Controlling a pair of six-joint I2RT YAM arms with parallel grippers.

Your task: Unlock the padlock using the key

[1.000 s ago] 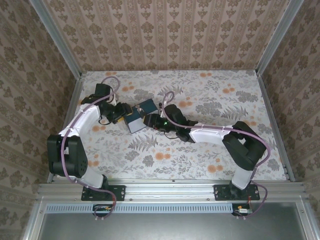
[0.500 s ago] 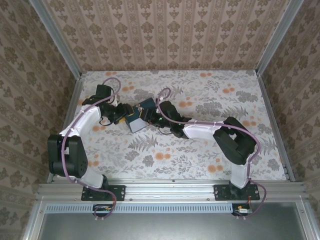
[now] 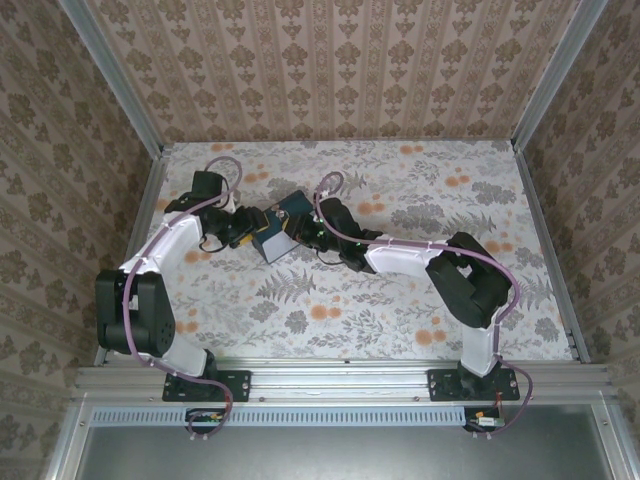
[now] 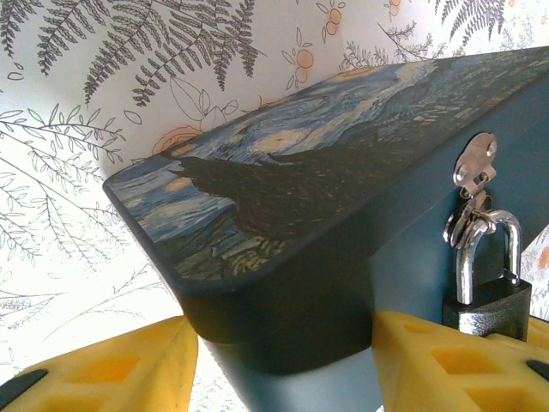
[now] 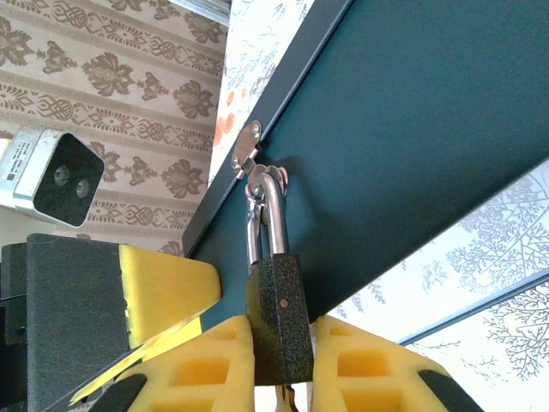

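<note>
With the right gripper (image 5: pixel 279 365) clamped on the padlock (image 5: pixel 276 300) and the left gripper (image 4: pixel 279 369) pinching the box (image 4: pixel 283 180), any tug might bend the hasp (image 5: pixel 247 148).

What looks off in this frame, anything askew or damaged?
Only the box stands out: it looks tipped rather than flat on the table, clamped at a corner by the left gripper. The padlock hangs shut from the hasp, its body pinched by the right gripper. No damage or spills visible.

Right gripper (image 5: pixel 279 371) moved in against box (image 3: pixel 270 243) — now closed on padlock (image 5: pixel 278 313).
</note>
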